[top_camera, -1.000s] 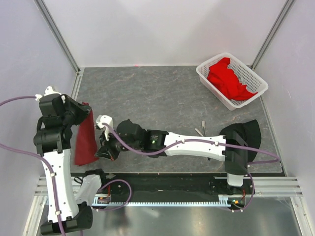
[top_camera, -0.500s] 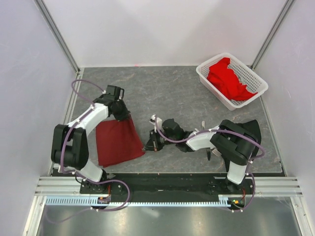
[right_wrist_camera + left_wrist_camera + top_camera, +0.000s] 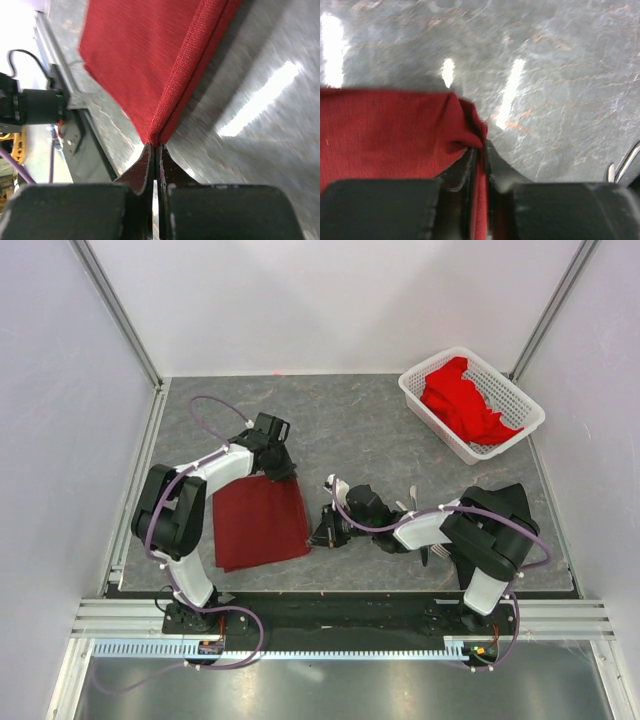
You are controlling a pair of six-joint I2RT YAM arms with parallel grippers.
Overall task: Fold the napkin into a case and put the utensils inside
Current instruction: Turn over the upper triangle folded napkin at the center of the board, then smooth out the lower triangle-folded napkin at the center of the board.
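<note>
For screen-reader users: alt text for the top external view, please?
A dark maroon napkin lies flat on a grey table, with the left gripper at its far right corner and the right gripper at its near right corner. Silver utensils peek out behind the right arm, and a white basket of red cloth sits in the far right corner.

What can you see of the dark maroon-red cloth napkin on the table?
The dark maroon-red cloth napkin looks soft, plain and finely woven. It lies flat on the grey stone-patterned table between the two arms, folded in two: the right wrist view shows two layers along one edge. The left gripper has the far right corner between its jaws, bunched a little. The right gripper pinches the near right corner, jaws shut.
</note>
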